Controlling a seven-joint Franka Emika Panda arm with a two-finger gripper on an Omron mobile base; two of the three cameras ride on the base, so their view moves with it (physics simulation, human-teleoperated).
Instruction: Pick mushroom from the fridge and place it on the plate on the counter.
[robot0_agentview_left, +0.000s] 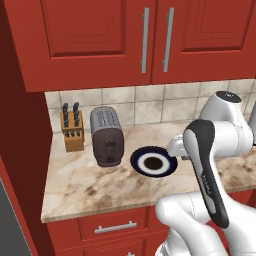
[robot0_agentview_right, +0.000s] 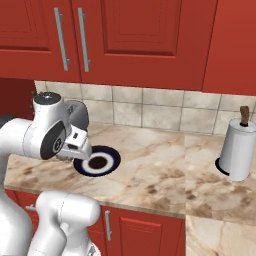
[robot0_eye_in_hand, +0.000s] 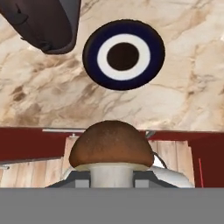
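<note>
My two base views look forward and down from behind the arm, left and right, sharing the counter and plate. My hand view looks straight down, close above them.

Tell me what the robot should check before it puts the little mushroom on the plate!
1. Mushroom held in the jaws: ok, stem between them.
2. Plate bare and ready: ok.
3. Plate lies flat on the counter: ok.
4. Mushroom above the plate: not ok, it sits over the counter's front edge.
5. Toaster clear of the path: ok, beside the plate.
6. Grip firmness: cannot tell.
</note>
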